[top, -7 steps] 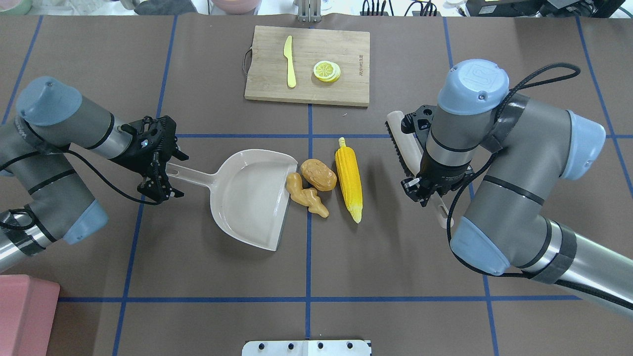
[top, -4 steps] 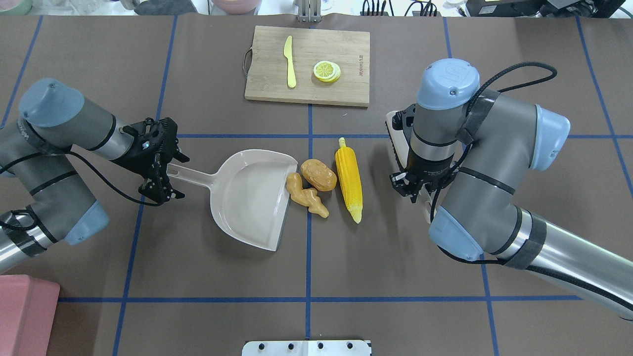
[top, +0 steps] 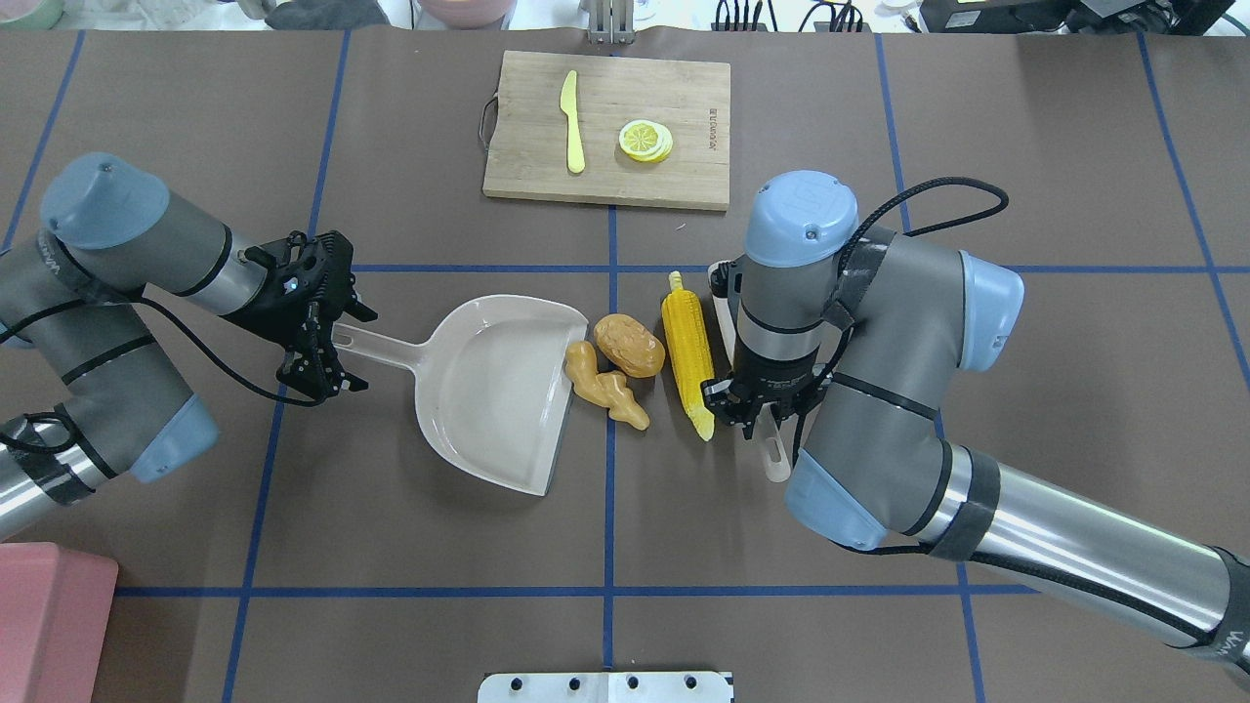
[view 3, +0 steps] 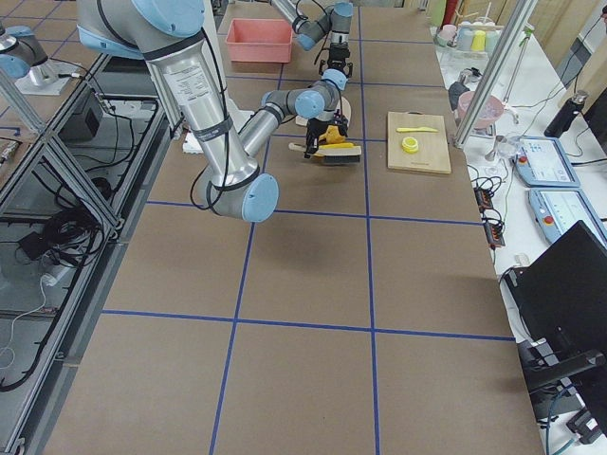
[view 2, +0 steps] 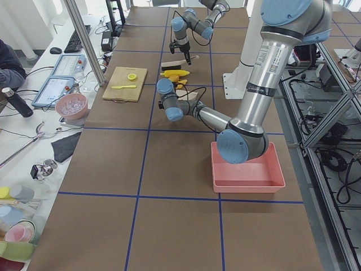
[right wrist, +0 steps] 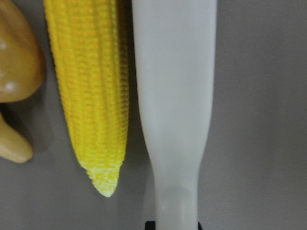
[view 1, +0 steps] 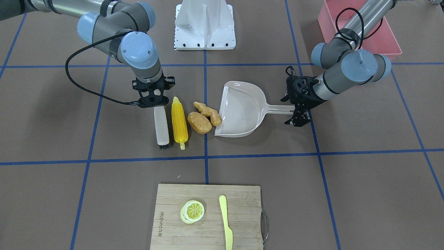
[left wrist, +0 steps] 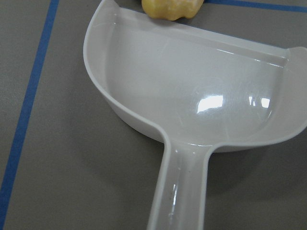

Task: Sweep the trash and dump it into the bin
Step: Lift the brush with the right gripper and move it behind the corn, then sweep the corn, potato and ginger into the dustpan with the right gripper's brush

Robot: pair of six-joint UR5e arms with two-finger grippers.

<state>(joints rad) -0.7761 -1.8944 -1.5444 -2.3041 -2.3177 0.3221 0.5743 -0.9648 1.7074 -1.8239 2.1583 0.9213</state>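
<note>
The yellow corn cob [top: 688, 353], brown potato [top: 630, 345] and tan ginger root [top: 605, 388] lie in a row by the open mouth of the beige dustpan [top: 493, 391]. The ginger touches the pan's lip. My left gripper [top: 330, 340] is open at the dustpan's handle. My right gripper [top: 754, 410] is shut on the handle of a white brush [view 1: 161, 126], which lies parallel to the corn [right wrist: 93, 91], close against its outer side. My right arm hides most of the brush in the overhead view. The pink bin [top: 49, 625] stands at the table's near left corner.
A wooden cutting board [top: 684, 186] lies at the far middle of the table, with a yellow knife [top: 571, 122] and a lemon slice [top: 645, 140] on it. The robot's white base plate [top: 605, 686] is at the near edge.
My right arm has moved left with the brush, from well right of the corn to right beside it. The left arm, the dustpan and the three toy foods have stayed put.
</note>
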